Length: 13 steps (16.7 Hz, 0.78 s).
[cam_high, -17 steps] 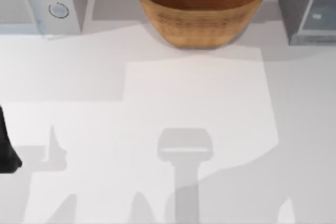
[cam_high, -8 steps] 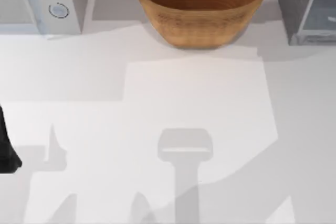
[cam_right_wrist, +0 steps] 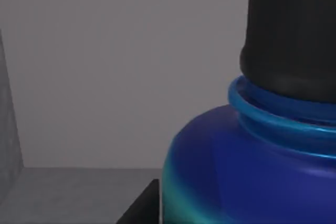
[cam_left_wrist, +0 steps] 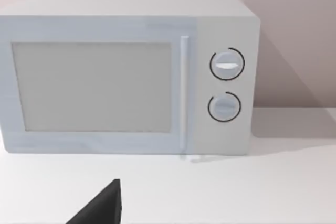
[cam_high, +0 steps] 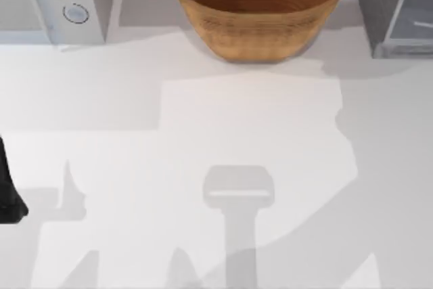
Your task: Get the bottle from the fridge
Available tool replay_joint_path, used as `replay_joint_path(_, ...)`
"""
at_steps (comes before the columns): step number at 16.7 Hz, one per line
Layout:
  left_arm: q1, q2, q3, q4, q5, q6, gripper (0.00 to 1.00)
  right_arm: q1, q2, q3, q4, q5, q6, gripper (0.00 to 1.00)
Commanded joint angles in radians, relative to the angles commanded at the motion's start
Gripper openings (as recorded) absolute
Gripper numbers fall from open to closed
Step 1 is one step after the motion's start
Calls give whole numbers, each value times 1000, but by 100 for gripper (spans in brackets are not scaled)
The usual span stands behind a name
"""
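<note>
Bottle [cam_right_wrist: 252, 171] close in front of the right wrist camera, blue body shading to turquoise low down, ringed neck and dark cap above, standing upright against plain grey walls and a grey floor. A dark edge of the right gripper [cam_right_wrist: 142, 208] just beside the bottle's body; cannot tell how far open, nor whether anything is held. Fridge [cam_high: 396, 8] at the far right corner of the counter [cam_high: 203, 133], pale door panel angled outward. Wicker bowl [cam_high: 258, 5] at the far middle, microwave [cam_high: 51, 1] with two round knobs at the far left. Left arm [cam_high: 8, 194] parked at the left edge of the counter; left gripper [cam_left_wrist: 100, 208] a dark tip facing the microwave, opening impossible to judge.
</note>
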Motion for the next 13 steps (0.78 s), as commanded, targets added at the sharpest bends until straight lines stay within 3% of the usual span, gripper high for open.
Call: replay_joint_path(13, 0, 0, 0, 0, 0, 0, 100, -64, -259, -446, 186, -63, 2, 0)
